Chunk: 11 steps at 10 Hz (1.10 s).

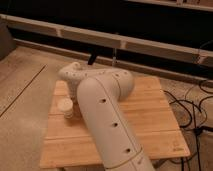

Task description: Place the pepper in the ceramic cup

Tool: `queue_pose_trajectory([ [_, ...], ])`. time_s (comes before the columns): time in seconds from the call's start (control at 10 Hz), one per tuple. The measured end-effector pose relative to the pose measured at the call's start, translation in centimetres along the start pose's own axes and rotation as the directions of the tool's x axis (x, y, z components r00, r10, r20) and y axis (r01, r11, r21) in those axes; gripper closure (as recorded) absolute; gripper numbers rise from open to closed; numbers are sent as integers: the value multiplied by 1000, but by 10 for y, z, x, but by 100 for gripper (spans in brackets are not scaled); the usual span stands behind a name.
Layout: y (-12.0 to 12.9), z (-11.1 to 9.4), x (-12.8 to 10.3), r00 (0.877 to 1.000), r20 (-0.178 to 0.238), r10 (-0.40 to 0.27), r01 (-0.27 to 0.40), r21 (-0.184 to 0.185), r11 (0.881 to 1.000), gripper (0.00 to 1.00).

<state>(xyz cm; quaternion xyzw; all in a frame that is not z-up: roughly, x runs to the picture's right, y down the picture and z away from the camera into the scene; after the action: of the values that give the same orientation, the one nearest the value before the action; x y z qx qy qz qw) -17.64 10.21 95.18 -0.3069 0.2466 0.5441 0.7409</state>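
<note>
Pepper out of sight behind the arm (pixel 106 117), ceramic cup (pixel 65 106) upright on the left part of the wooden table (pixel 150 117), just beside the white arm, gripper concealed behind that arm near the cup, grasp state cannot be told, cables (pixel 197 107) on the floor at right

A thick cream-white tubular arm (pixel 102 115) dotted with dark round holes is seen; its gripper is hidden behind it, toward nine o'clock.

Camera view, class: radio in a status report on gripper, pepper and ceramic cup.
gripper hidden behind the arm, not seen. pepper not seen either. ceramic cup upright on wooden table, just left of arm. Arm blocks the view.
</note>
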Motion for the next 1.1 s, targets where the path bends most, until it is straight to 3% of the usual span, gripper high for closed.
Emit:
queue_pose_trajectory([
  [0.3, -5, -6, -4, 1000, 27, -5, 4, 29, 1000, 96],
  [0.4, -10, -11, -3, 999, 45, 1, -3, 45, 999, 100],
  [0.8, -9, -37, 1, 993, 114, 5, -9, 38, 999, 100],
  [1.1, 2, -71, 5, 977, 209, -32, 27, 31, 999, 100],
])
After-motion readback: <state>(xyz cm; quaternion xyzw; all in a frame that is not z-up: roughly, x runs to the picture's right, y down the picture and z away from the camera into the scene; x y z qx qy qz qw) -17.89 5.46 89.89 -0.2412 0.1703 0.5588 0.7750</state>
